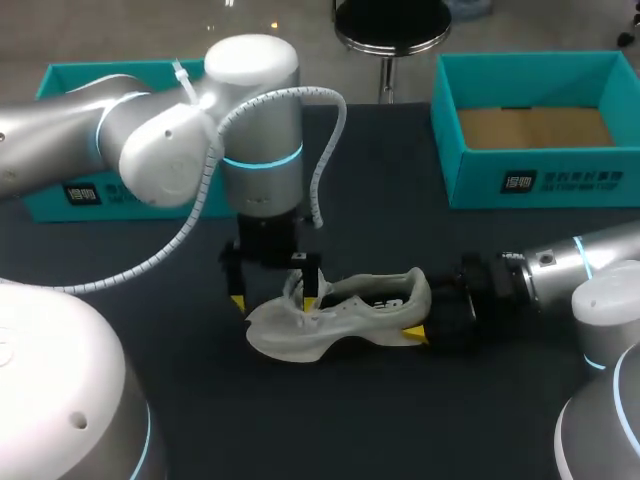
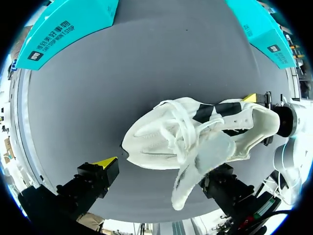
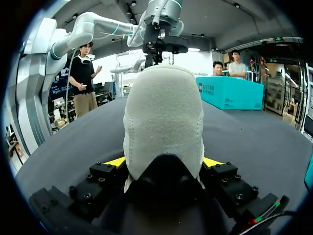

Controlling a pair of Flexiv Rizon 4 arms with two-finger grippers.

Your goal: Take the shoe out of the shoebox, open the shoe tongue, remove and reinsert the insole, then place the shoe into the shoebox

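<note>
A dark table (image 1: 400,420) is taking up nearly the whole scene, and the left arm (image 1: 150,140) is coming in across it from the left, its wrist pointing straight down over the middle. The right arm (image 1: 580,265) is lying low over the table from the right. Two teal shoeboxes are standing at the far edge, well apart. The right shoebox (image 1: 530,180) is sitting open with its brown cardboard floor showing, while the left shoebox (image 1: 50,205) is lying largely hidden behind the left arm. The white shoe (image 1: 350,310) is sitting out of both boxes, on the table near the middle, with its toe pointing left and its heel pointing right. The right gripper (image 3: 164,164) is clenching that heel, with one yellow tip pressing on each side of it. The left gripper (image 2: 161,170) is hanging over the front of the shoe with its fingers spread wide and released: one tip is standing clear beside the toe, and the other is hiding behind the shoe tongue (image 2: 208,154). The tongue is standing up out of the laces toward the wrist, leaning against that one finger only and not pinched from two sides. Black and white patches are showing inside the shoe's opening behind it.
</note>
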